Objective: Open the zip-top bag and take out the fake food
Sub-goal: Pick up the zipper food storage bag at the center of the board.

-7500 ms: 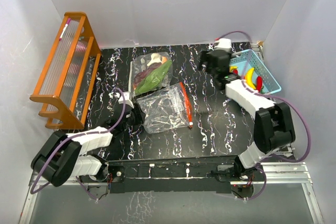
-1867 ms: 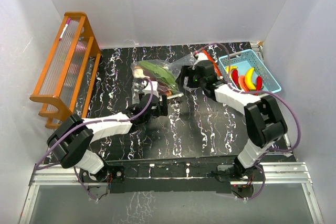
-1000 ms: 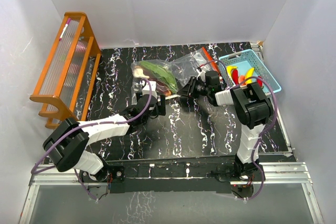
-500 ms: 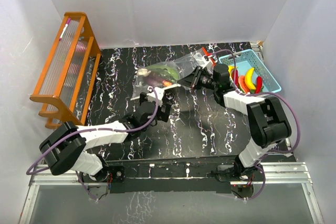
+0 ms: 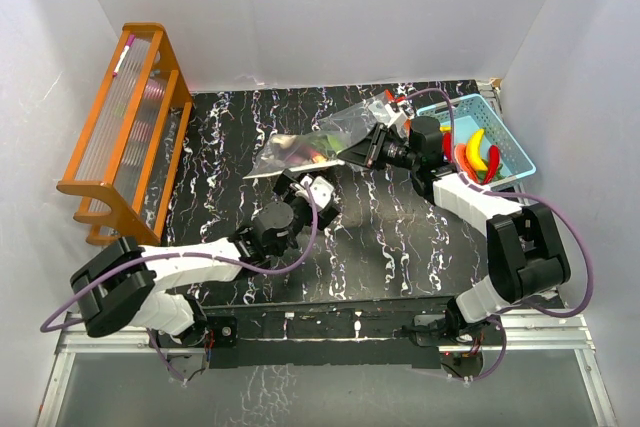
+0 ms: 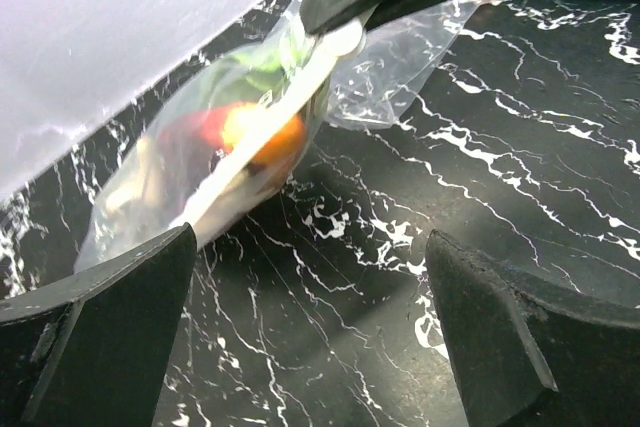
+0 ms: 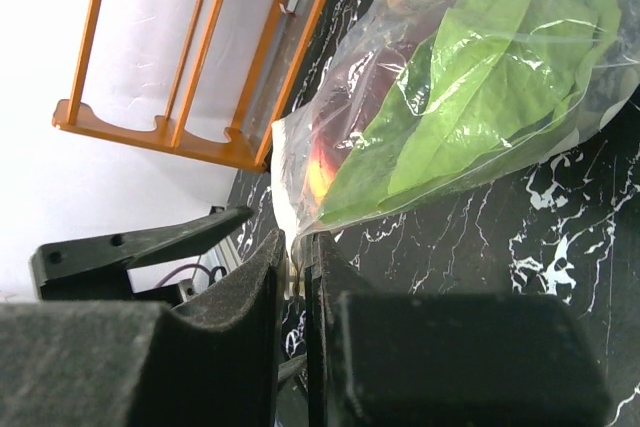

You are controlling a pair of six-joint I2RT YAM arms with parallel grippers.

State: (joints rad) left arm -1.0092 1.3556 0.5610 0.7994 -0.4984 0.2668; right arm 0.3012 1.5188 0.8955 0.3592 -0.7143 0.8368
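White panel walls [image 5: 330,17] on three sides; even, diffuse light, soft shadows. Tabletop [image 5: 380,237]: black with white marble veining, glossy. Orange wooden rack [image 5: 150,137] stands at the left edge against the wall, ribbed clear panel inside. Aluminium rail [image 5: 540,322] along the near edge.

On my left wrist camera the fake food [image 6: 245,137] inside the zip-top bag [image 6: 390,57] blurs to red and orange; I can't name the pieces. My right wrist view crops the bag's top.
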